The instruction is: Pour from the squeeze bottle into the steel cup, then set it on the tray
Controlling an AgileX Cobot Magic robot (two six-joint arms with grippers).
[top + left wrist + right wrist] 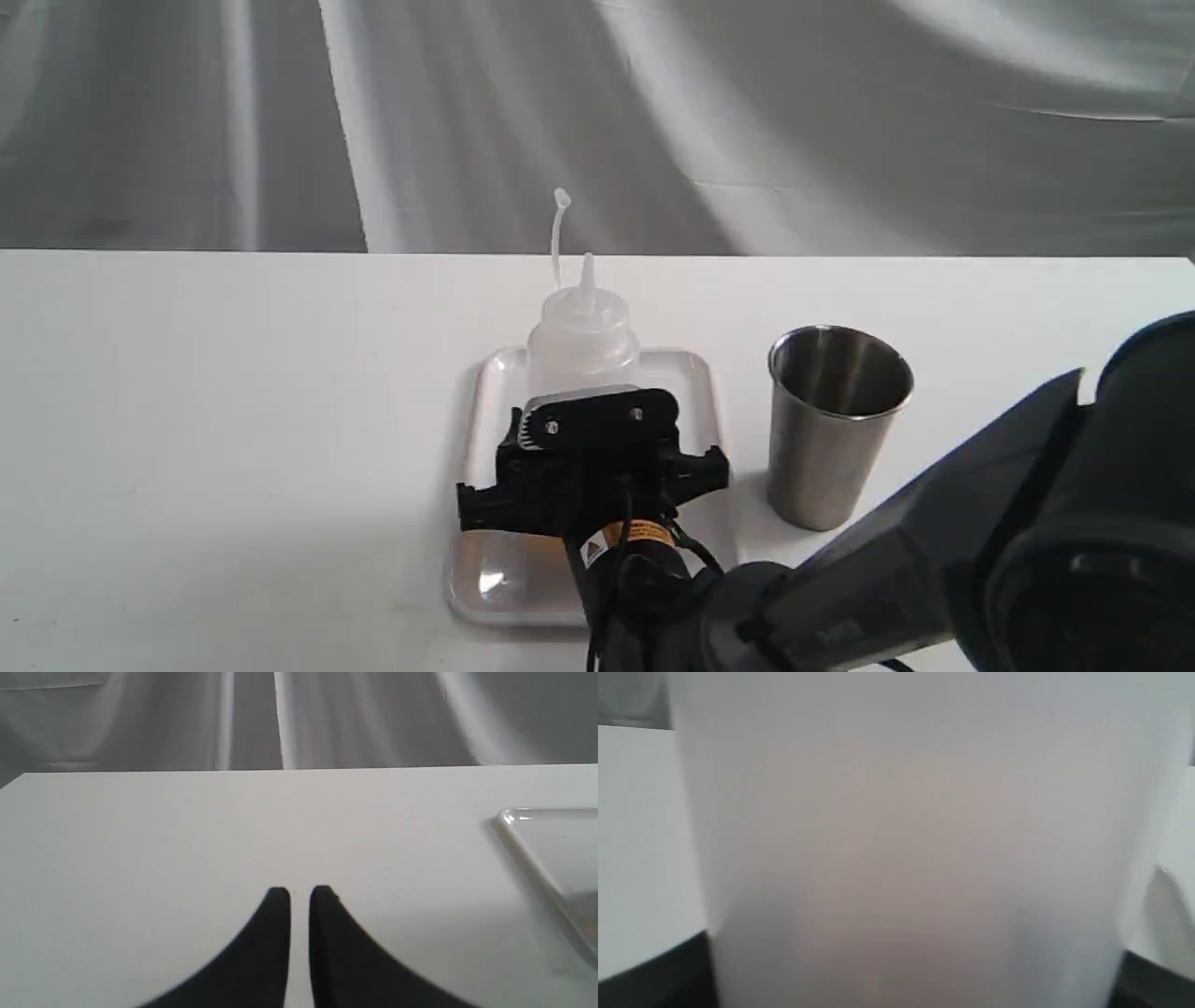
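**Worktop** (233, 420): white and matte, with a grey draped cloth (747, 112) behind its far edge.

**Tray** (509, 583): white and glossy with rounded corners and a low rim. It lies flat about midway between the worktop's left and right edges, with its long sides running from near to far.

**Squeeze bottle** (583, 341): whitish and translucent, upright over the far end of the tray. The nozzle (587, 271) points straight up, and the tethered tip cap (561, 198) curls above it. The base is hidden behind the gripper, so contact with the tray cannot be confirmed.

**Steel cup** (834, 439): brushed metal, upright with its mouth open. It stands on the worktop just beside the tray's right rim, not touching it. Its contents cannot be seen.

**Right gripper** (588, 425): reaches in from the near side and is clamped across the bottle's lower body. In the right wrist view a dark finger presses against each flank of the bottle.

**Left gripper** (300, 896): hangs over bare worktop to the left of the tray. Its jaws are drawn nearly together, leaving a thin slit with nothing in it.
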